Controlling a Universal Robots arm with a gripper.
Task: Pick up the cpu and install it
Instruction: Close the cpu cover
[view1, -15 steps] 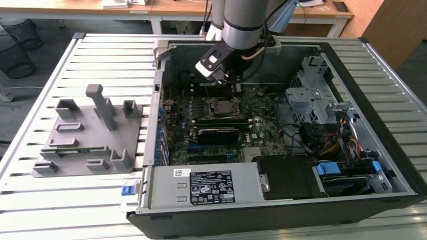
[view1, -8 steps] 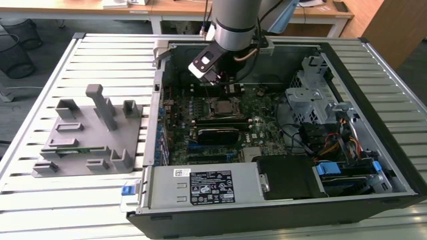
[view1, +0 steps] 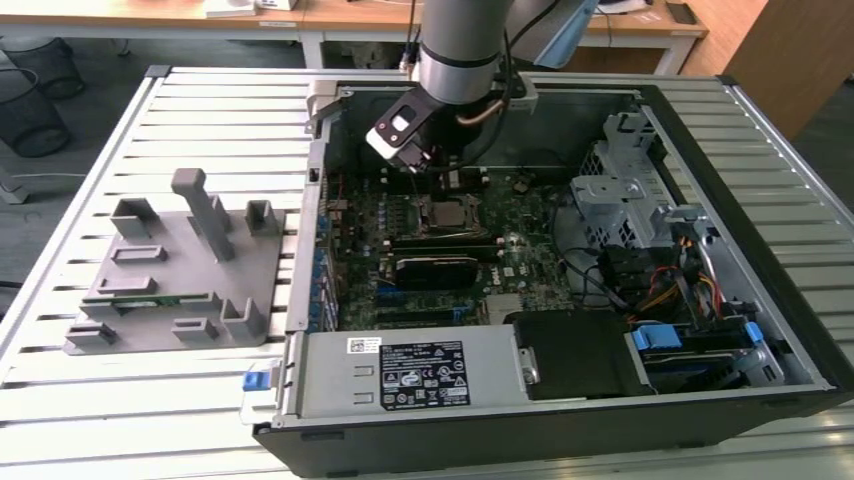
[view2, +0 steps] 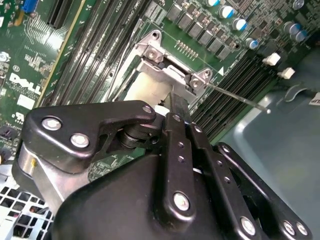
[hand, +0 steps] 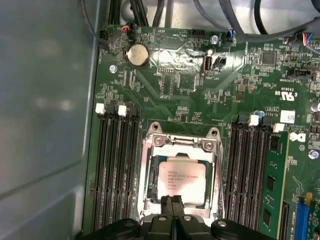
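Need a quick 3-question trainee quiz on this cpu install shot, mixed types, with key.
1. True or false: the tool is wide open.
2. The cpu has a top plate that is: A black, B pale silvery, C green.
3. Short answer: where does the cpu lie?
Key: 1 false, the tool is shut at the cpu's edge. 2 B. 3 in the socket on the motherboard.
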